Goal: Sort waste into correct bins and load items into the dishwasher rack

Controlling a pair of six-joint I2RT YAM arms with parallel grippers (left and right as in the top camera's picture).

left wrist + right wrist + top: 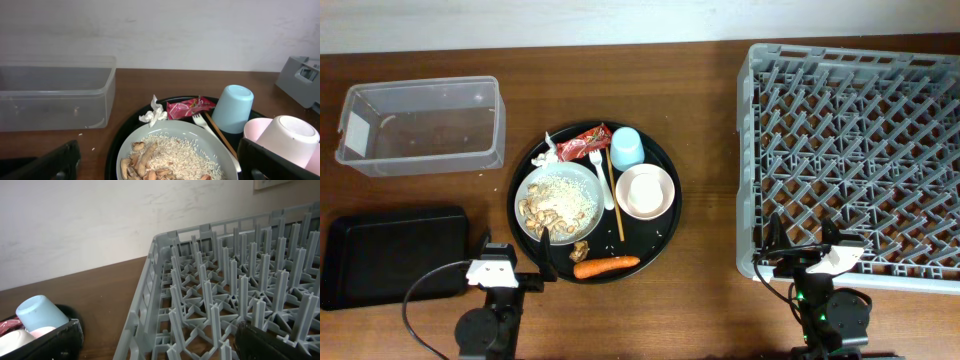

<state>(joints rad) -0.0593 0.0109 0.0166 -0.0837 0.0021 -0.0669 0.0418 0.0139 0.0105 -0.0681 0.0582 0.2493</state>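
**Both grippers wide apart, nothing held**

Left gripper (515, 252) has its jaws spread and empty, held up at the near edge of the round black tray (667, 243). Right gripper (802, 243) is also spread and empty, at the near-left corner of the dishwasher rack (748, 150).

On the round tray:
- the plate (582, 172) holds rice (565, 197) and nut scraps (535, 210)
- carrot (607, 266) at the near rim
- red wrapper (585, 142) and tissue (548, 153) at the far side
- blue cup (625, 148) upside down
- white cup (645, 190) sits in the pink bowl (256, 131)
- fork (602, 178) and chopsticks (614, 195) lie between plate and bowl

The clear box (420, 160) is far left. The shallow black tray (390, 255) is near left.
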